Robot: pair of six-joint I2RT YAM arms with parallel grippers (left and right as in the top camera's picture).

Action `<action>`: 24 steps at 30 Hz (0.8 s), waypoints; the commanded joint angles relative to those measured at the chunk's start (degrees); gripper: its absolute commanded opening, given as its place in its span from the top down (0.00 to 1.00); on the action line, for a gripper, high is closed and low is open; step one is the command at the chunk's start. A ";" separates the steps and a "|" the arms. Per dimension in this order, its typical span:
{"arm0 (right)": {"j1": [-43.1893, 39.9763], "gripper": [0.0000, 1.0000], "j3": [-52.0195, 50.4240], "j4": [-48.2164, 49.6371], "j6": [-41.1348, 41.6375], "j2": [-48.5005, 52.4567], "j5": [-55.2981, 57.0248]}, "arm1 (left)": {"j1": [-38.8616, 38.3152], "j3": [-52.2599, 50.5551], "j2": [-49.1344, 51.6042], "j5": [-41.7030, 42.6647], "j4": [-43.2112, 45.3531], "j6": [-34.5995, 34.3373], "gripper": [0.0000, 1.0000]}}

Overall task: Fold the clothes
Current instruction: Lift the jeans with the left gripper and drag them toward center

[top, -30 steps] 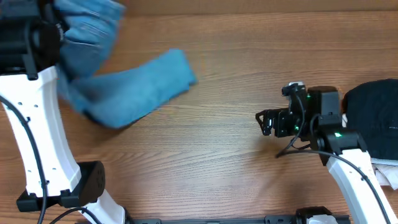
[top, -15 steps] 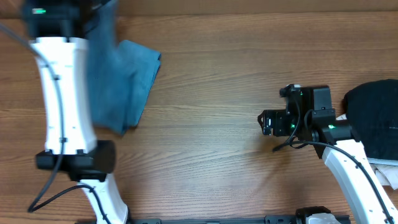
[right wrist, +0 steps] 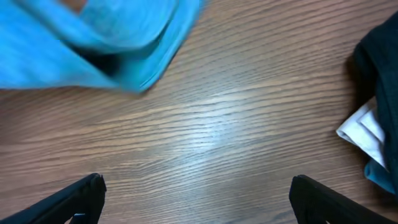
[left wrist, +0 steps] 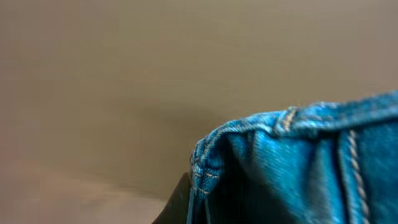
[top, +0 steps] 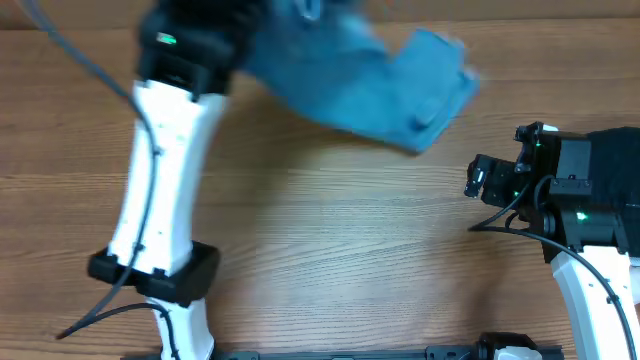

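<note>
Step, I judge: laying out. L tool [top: 252,24] pinches jeans [top: 370,85] at waistband, above worktop [top: 330,250]; R tool [top: 480,178] wide, empty. Next: spread flat before 1st fold

Place: robot lab bench, a test rig for handling cloth.
Surface: wood-grain desk [top: 340,260], filmed from a fixed camera above.
Hardware: two white jointed machines, the left arm [top: 165,180] and the right arm [top: 595,290], rising from the near edge, each with a black wrist unit.
Wiring: black cables [top: 497,216] run in the open by the right wrist; a green indicator light [top: 579,215] glows there.
Test items: jeans [top: 370,85] and a dark garment [top: 615,170] — clothing as work samples.
</note>
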 commanded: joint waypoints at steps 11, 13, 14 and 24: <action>-0.33 0.00 1.07 0.20 -2.23 -0.13 -1.14 | 20.55 -0.96 12.87 8.07 -31.71 -5.11 0.00; -0.33 0.00 1.07 0.13 -2.21 0.59 -1.14 | 18.45 -0.98 13.22 16.79 -30.77 3.26 0.00; -0.33 0.00 1.07 0.07 -2.21 0.83 -1.16 | 17.03 -0.98 13.81 16.76 -30.34 7.87 0.00; -0.33 0.00 1.07 -0.26 -2.21 0.87 -1.16 | 7.80 -0.98 29.88 -0.48 -34.36 25.14 0.11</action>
